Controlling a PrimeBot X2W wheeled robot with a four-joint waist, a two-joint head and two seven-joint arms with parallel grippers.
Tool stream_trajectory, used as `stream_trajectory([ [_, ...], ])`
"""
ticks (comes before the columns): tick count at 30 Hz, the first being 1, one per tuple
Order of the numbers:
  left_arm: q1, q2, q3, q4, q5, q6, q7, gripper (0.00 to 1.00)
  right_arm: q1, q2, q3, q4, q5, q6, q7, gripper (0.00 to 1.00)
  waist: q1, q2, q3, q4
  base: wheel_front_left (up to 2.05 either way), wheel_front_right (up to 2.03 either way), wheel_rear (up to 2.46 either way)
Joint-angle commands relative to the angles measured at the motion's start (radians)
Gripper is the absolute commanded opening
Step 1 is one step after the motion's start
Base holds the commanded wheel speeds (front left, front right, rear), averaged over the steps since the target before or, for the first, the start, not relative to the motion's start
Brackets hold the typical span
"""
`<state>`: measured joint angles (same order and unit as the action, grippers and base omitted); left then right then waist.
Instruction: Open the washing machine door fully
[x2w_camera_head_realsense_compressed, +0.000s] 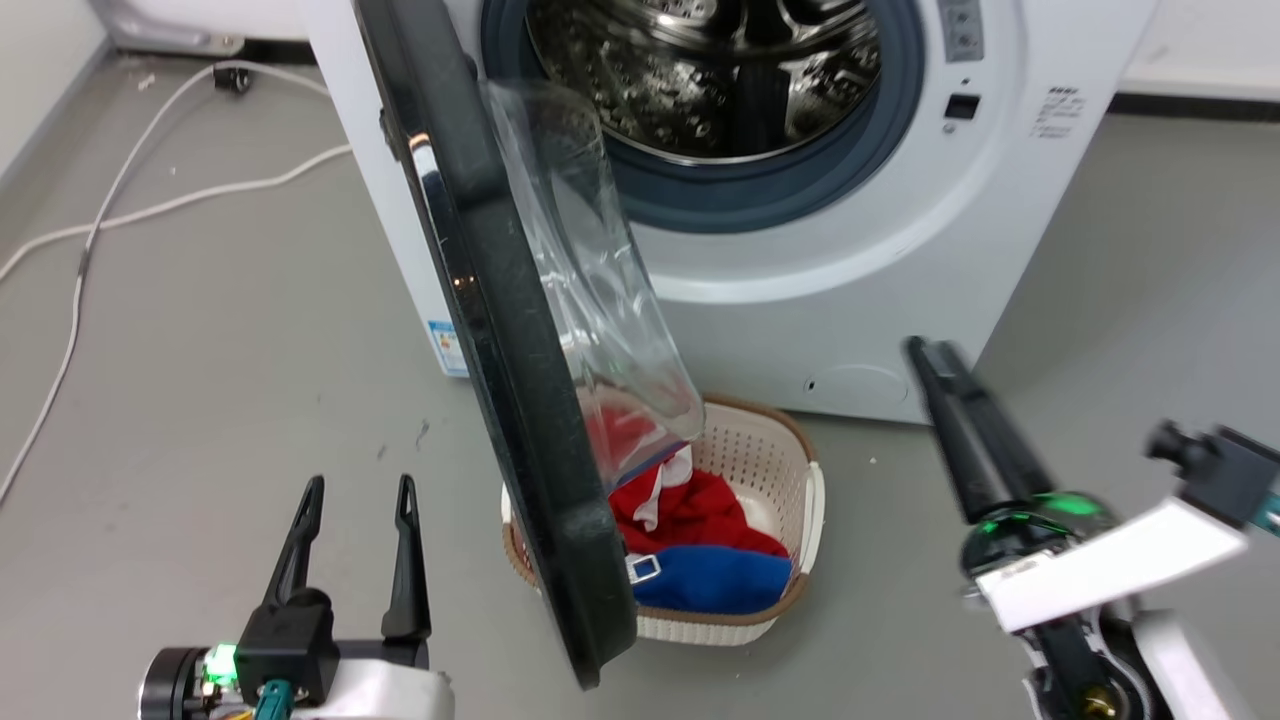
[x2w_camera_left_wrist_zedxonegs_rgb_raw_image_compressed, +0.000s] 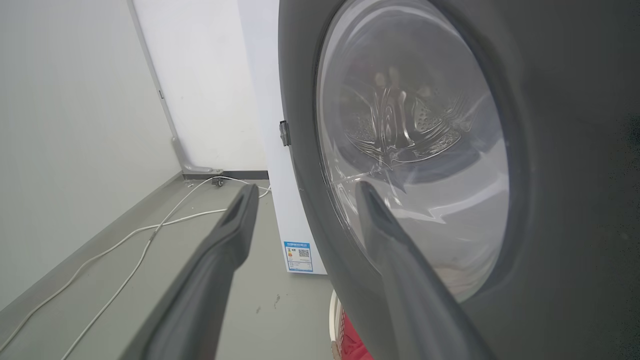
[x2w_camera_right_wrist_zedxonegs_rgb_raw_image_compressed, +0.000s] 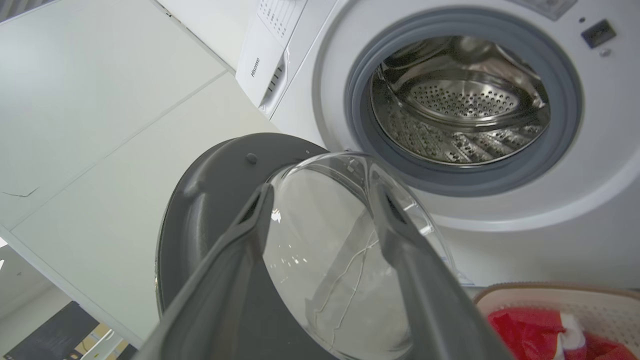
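Standing roughly halfway out from the white boxy front-loading washing machine, hinged on the left side: the large round door with wide glossy black rim and bulging clear glass bowl, seen edge-on from the head and hanging over a cream perforated plastic basket of red and blue clothes. Probably stiff and fairly heavy, free to turn about the hinge alone. Slick on rim and glass alike, so better pushed than pinched. Best met on the black rim near the free edge, far from the hinge, and never on the glass bowl, the likeliest part to mark or crack.

Left jaws spread wide and empty, low beside the door's outer face, apart from it. Right jaws parted too, holding nothing, pointed at the inner side and the bowl.

Below, bare grey floor, with thin white cables trailing across it on the left toward a pale wall. By the look of it, room enough there for the rest of the swing.
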<state>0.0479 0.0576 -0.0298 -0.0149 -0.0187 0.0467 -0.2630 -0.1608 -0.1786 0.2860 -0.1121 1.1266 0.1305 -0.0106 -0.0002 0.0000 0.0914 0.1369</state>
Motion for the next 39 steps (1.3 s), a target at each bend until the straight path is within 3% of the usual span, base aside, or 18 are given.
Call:
stream_trajectory([
  [1, 0.021, 0.006, 0.002, -0.002, 0.008, 0.001, -0.003, 1.00, 0.018, -0.030, -0.008, 0.019, -0.087, 0.000, -0.087, 1.00, 0.0002, 0.0000, -0.031, -0.017, 0.00, 0.00, 0.00],
  [3, 0.034, 0.005, 0.005, -0.004, 0.008, 0.003, -0.003, 1.00, 0.028, -0.047, -0.025, 0.050, -0.189, 0.000, -0.187, 1.00, 0.0002, 0.0000, -0.047, -0.024, 0.00, 0.00, 0.00],
  [6, 0.053, 0.006, 0.011, -0.007, 0.009, 0.007, -0.003, 1.00, 0.033, -0.053, -0.093, 0.080, -0.369, 0.000, -0.246, 1.00, 0.0002, 0.0000, -0.065, -0.036, 0.00, 0.00, 0.00],
  [12, 0.076, 0.006, 0.021, -0.017, 0.007, 0.013, -0.003, 1.00, 0.091, 0.039, -0.301, 0.035, -0.802, 0.000, -0.254, 1.00, 0.0002, 0.0000, -0.079, -0.055, 0.00, 0.00, 0.00],
  [17, 0.081, 0.004, 0.022, -0.019, 0.005, 0.012, -0.003, 1.00, 0.156, 0.083, -0.354, 0.011, -1.034, 0.000, -0.254, 1.00, 0.0002, 0.0000, -0.079, -0.062, 0.00, 0.00, 0.00],
  [21, 0.079, 0.003, 0.020, -0.020, 0.003, 0.010, -0.003, 1.00, 0.211, 0.108, -0.370, 0.021, -1.103, 0.000, -0.254, 1.00, 0.0002, 0.0000, -0.074, -0.064, 0.00, 0.00, 0.00],
  [26, 0.075, 0.002, 0.021, -0.019, 0.000, 0.008, -0.003, 1.00, 0.272, 0.127, -0.391, 0.041, -1.105, 0.000, -0.254, 1.00, 0.0002, 0.0000, -0.068, -0.063, 0.00, 0.00, 0.00],
  [39, 0.080, 0.000, 0.026, -0.014, -0.001, 0.002, -0.003, 1.00, 0.339, 0.129, -0.391, 0.088, -0.990, 0.000, -0.255, 1.00, 0.0002, 0.0000, -0.068, -0.060, 0.00, 0.00, 0.00],
])
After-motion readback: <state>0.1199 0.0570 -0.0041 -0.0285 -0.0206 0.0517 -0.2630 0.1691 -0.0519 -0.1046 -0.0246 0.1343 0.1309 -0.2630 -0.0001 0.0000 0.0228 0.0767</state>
